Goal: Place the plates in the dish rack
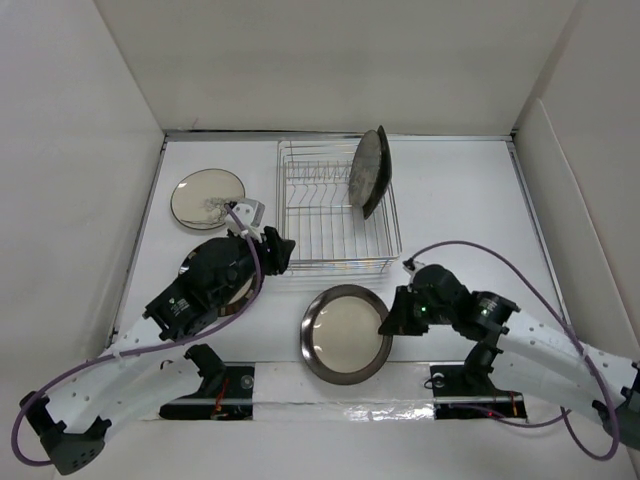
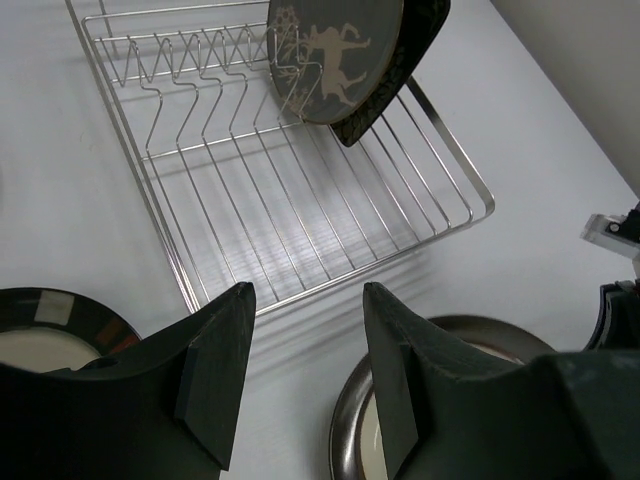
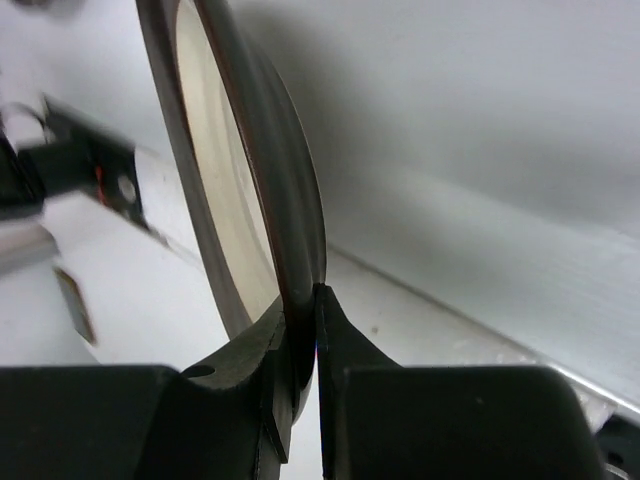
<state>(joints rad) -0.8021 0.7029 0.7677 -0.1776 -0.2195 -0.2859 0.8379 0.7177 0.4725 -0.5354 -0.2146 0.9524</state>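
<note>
The wire dish rack (image 1: 322,212) stands at the table's back middle. A grey round plate with a white deer (image 2: 335,55) and a dark rectangular plate (image 2: 415,45) behind it stand upright at the rack's right end (image 1: 368,172). The cream plate with a brown rim (image 1: 345,332) lies in front of the rack. My right gripper (image 1: 388,322) is shut on its right rim (image 3: 305,300). My left gripper (image 1: 283,250) is open and empty (image 2: 308,290), hovering just in front of the rack's front-left corner.
A small beige round plate (image 1: 207,197) lies left of the rack. A shiny dark-rimmed round plate (image 1: 238,298) lies mostly hidden under my left arm; it also shows in the left wrist view (image 2: 50,330). White walls enclose the table on three sides.
</note>
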